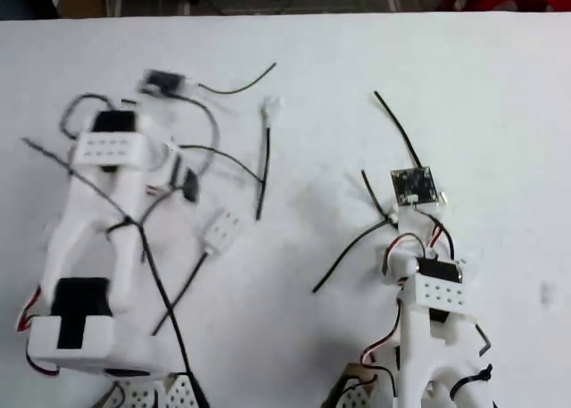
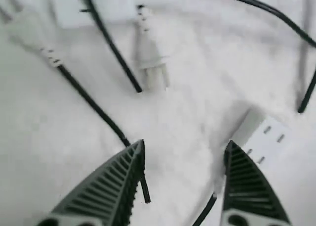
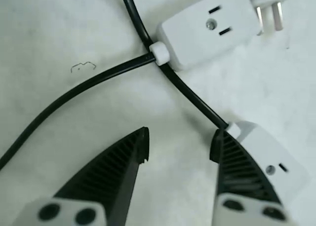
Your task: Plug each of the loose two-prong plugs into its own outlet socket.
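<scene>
The left hand (image 2: 185, 146) hung released above the worktop (image 2: 44, 137), just beside an outlet socket (image 2: 266, 134) — the loose two-prong plug (image 2: 148, 55) lay near that socket, unplugged, prongs bare. The right hand (image 3: 180, 137) was released too — well apart from that socket.

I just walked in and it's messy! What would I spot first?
Thin black cords tangle across the white table between two white robot arms. A white two-prong plug lies loose near the open left gripper, and the open right gripper hangs near a white plastic outlet block.
</scene>
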You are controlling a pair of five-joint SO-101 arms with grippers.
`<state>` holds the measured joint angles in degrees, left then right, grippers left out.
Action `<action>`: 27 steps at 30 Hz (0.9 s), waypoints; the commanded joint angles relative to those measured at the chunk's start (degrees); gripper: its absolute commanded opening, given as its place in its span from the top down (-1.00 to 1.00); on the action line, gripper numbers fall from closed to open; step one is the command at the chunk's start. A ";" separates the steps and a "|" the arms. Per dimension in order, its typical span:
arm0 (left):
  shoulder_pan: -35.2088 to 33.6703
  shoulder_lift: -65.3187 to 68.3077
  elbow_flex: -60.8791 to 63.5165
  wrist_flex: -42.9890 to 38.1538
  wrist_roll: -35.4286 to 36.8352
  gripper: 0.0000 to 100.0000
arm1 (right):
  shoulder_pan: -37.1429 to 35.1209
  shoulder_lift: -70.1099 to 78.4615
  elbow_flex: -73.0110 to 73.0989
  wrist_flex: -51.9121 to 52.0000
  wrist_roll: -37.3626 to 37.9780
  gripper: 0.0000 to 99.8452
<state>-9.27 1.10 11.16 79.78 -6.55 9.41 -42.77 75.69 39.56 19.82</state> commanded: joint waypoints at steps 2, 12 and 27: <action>-8.66 -2.33 -5.10 -1.93 14.51 0.48 | 0.22 -0.84 -0.79 -0.92 -0.09 0.58; -11.91 8.92 -10.99 -10.20 22.42 0.48 | -1.89 -0.84 -0.44 -0.92 -0.09 0.58; -17.36 60.44 -75.87 16.00 28.13 0.49 | -1.89 -0.84 -0.44 -0.92 0.09 0.58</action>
<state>-26.07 55.16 -48.09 91.21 18.68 7.65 -42.77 75.69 39.56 19.82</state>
